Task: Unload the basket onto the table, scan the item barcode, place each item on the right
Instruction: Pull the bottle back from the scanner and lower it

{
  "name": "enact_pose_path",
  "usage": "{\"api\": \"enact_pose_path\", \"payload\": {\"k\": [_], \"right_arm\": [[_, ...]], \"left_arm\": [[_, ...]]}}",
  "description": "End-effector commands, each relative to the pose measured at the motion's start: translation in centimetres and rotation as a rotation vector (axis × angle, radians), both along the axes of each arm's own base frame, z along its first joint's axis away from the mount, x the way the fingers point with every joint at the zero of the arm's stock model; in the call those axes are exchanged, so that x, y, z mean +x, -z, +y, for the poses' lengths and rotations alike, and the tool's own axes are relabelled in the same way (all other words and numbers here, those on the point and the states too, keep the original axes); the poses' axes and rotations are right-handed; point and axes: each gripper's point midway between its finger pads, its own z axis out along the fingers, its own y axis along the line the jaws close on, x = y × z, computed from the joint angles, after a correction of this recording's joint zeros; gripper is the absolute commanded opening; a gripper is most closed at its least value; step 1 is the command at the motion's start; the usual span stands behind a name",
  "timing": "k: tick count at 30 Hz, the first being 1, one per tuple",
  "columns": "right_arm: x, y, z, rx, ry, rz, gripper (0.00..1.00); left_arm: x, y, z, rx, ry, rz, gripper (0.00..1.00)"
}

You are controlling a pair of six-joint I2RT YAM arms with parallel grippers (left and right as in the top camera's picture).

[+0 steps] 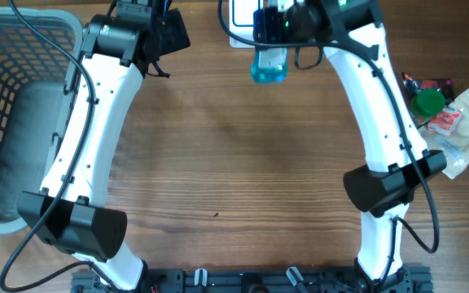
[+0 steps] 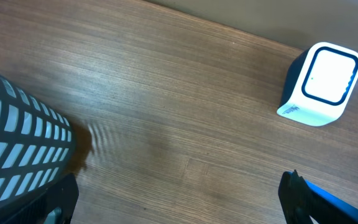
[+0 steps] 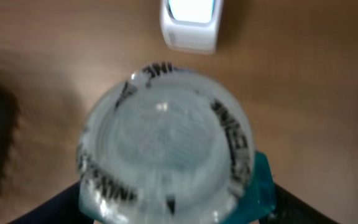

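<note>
The item is a clear plastic bottle (image 1: 269, 65) with a teal label. My right gripper (image 1: 270, 45) is shut on it at the far middle of the table. In the right wrist view the bottle's round base (image 3: 163, 155) fills the frame between my right gripper's (image 3: 173, 211) dark fingers. The white barcode scanner (image 3: 191, 25) stands just beyond the bottle, with its lit window showing. That scanner (image 2: 321, 84) also appears at the right of the left wrist view. My left gripper (image 2: 179, 202) hangs open over bare wood, holding nothing, up at the far left (image 1: 169, 37).
A grey mesh basket (image 1: 15, 98) takes up the left edge of the table, and its corner (image 2: 17, 149) shows in the left wrist view. At the right edge lie a green-capped item (image 1: 428, 102) and clear packets (image 1: 462, 130).
</note>
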Motion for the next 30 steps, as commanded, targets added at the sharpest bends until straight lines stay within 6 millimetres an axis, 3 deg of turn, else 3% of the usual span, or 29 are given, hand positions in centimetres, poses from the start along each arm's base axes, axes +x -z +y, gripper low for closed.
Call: {"api": "enact_pose_path", "payload": {"k": [1,4,6,9,15,22,30], "right_arm": [[-2.2,0.7,-1.8,-0.033,0.215,0.090,0.63],[-3.9,1.6,-1.3,-0.035,0.233,0.163,0.63],[-4.4,1.9,-0.4,-0.032,0.224,0.175,0.66],[-4.5,2.8,-0.7,-0.091,0.270,0.166,0.68],[-3.1,7.4,-1.3,-0.200,0.311,0.150,0.68],[1.9,11.9,0.9,-0.112,0.338,-0.012,0.62],[0.7,14.8,1.3,-0.103,0.390,0.031,0.67]], "left_arm": [[-0.2,-0.3,0.6,0.019,-0.008,-0.005,1.00],[-0.2,-0.4,0.7,0.024,-0.012,-0.007,1.00],[-0.2,-0.4,0.7,0.024,-0.012,-0.006,1.00],[-0.4,-0.2,0.7,0.027,-0.012,0.003,1.00],[-0.4,-0.4,1.3,0.050,-0.032,-0.002,1.00],[-0.4,-0.6,1.9,0.076,-0.051,-0.009,1.00],[-0.4,-0.7,2.5,0.097,-0.072,-0.014,1.00]]}}
